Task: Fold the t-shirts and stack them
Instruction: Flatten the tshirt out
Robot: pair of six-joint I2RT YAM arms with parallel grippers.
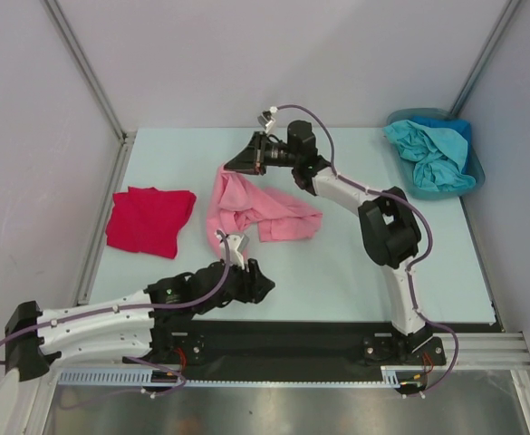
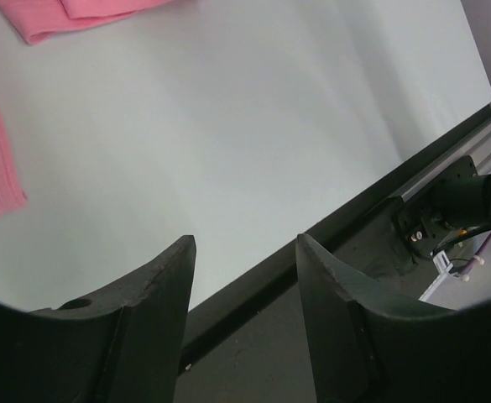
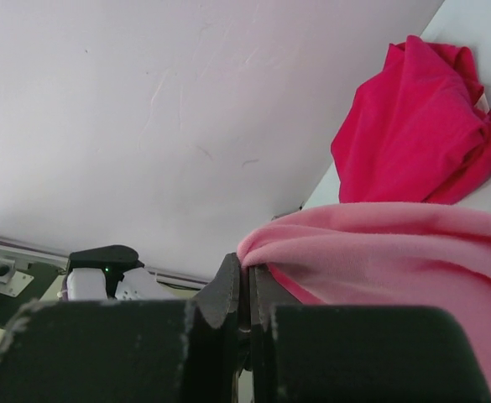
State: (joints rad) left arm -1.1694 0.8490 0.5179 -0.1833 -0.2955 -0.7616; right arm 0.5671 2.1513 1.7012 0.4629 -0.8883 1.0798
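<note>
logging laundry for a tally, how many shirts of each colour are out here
red t-shirt: 1
pink t-shirt: 1
teal t-shirt: 1, crumpled in the bin
blue t-shirt: 1, mostly hidden behind the teal one
total: 4

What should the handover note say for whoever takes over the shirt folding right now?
Right gripper: shut on an edge of the pink shirt, holding it up at the middle of the table.
Left gripper: open, empty, over bare table near the front edge.
Red shirt: roughly folded, on the left.
Teal shirt and blue shirt: crumpled in the bin, far right.
Done: perhaps the red one.
Left: fold pink, then teal and blue, stack all.
</note>
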